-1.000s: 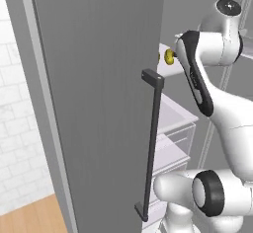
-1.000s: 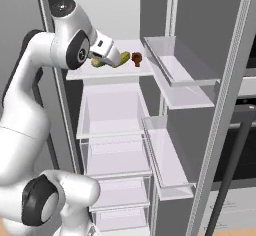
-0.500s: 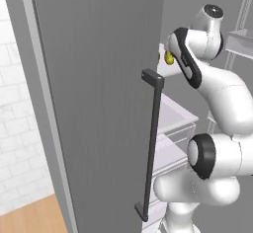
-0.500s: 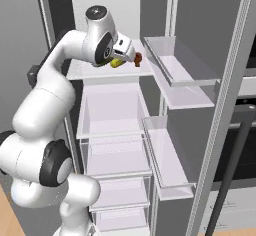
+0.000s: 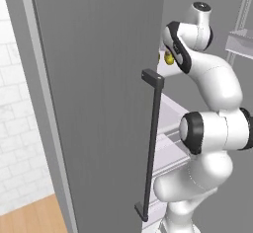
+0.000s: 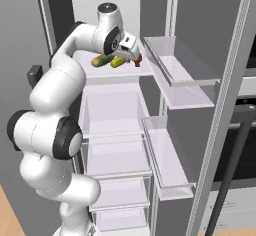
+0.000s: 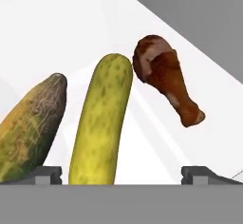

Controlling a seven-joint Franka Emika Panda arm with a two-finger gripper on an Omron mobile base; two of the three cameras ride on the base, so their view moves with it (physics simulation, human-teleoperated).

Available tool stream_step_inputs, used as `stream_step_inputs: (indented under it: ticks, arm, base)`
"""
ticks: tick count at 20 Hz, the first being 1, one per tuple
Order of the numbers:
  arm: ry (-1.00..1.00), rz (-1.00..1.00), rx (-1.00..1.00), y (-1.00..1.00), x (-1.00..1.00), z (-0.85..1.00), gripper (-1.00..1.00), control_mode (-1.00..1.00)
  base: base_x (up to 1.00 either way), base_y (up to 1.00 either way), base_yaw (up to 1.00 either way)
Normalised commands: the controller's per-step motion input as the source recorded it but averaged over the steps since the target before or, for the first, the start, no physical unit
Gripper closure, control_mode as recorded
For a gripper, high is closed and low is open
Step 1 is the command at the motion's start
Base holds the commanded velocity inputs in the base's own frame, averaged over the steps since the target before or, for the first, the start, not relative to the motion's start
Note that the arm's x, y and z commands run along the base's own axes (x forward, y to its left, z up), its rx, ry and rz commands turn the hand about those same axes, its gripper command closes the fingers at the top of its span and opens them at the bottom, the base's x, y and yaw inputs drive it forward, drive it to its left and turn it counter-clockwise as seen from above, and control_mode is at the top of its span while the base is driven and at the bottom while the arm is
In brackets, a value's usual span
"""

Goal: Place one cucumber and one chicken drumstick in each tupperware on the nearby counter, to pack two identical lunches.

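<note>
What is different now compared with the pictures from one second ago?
The arm has swung its elbow out and turned the gripper, still open, further in over the fridge shelf toward the yellow-green cucumber. Nothing was grasped or released. The darker cucumber, the chicken drumstick and the fridge door stayed in place.

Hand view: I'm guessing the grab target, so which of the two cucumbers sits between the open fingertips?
The smooth yellow-green cucumber in the middle, beside the brown chicken drumstick. The darker, net-patterned cucumber lies outside the left fingertip.
</note>
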Motion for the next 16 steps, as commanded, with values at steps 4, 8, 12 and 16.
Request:
stream_step_inputs:
  ticks: [4, 8, 12, 16]
  arm:
    - [0.01, 0.00, 0.00, 0.12, 0.43, -0.34, -1.00, -1.00]
    - [0.00, 0.00, 0.00, 0.12, 0.44, -0.34, -1.00, -1.00]
    - [0.00, -0.01, 0.00, 0.14, 0.47, -0.09, -1.00, -1.00]
    - [0.03, 0.00, 0.00, 0.00, 0.11, -0.32, 1.00, -1.00]
  base:
    - [0.00, 0.00, 0.00]
    - [0.00, 0.00, 0.00]
    - [0.00, 0.00, 0.00]
    - [0.00, 0.00, 0.00]
